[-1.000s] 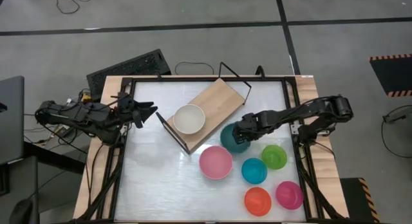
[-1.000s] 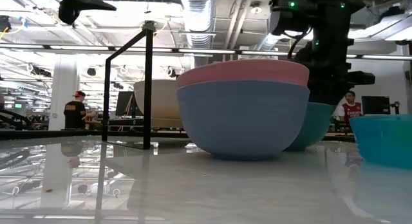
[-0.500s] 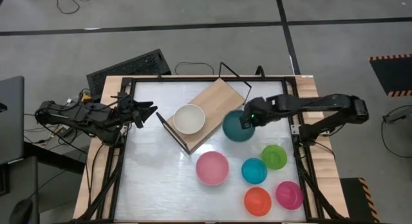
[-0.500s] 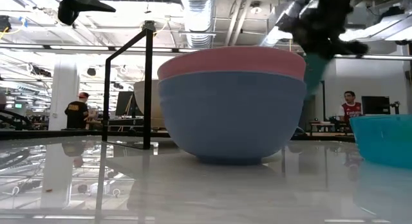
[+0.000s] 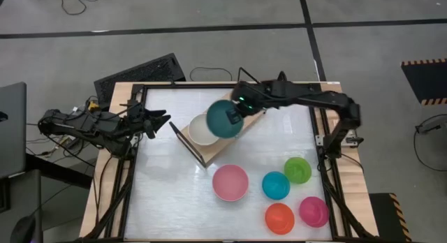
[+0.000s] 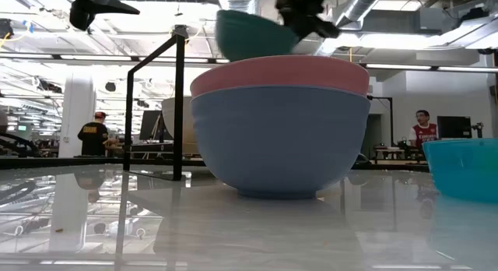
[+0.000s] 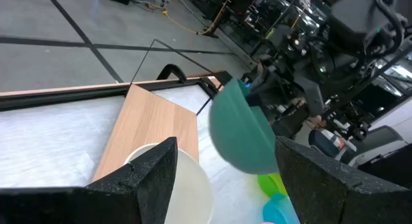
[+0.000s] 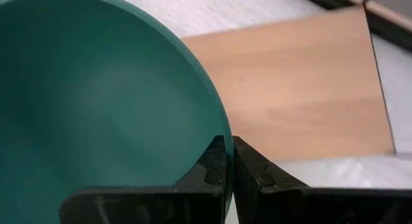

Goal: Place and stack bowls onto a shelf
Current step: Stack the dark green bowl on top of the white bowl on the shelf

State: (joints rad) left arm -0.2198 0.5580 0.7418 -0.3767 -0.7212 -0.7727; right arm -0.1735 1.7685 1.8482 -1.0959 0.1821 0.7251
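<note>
right gripper (image 5: pixel 239 107), clamped on the teal bowl (image 5: pixel 225 118) rim, has carried it up from just right of the table's centre to over the white bowl (image 5: pixel 201 131) on the shelf (image 5: pixel 244 103); stacking looks next. left gripper (image 5: pixel 162 121) waits at 9 o'clock, fingers apart.

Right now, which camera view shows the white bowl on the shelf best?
The high view: the white bowl sits on the shelf, partly overlapped by the teal bowl. The left wrist view shows only part of it, the low view a sliver behind the pink bowl, the right wrist view nothing.
</note>
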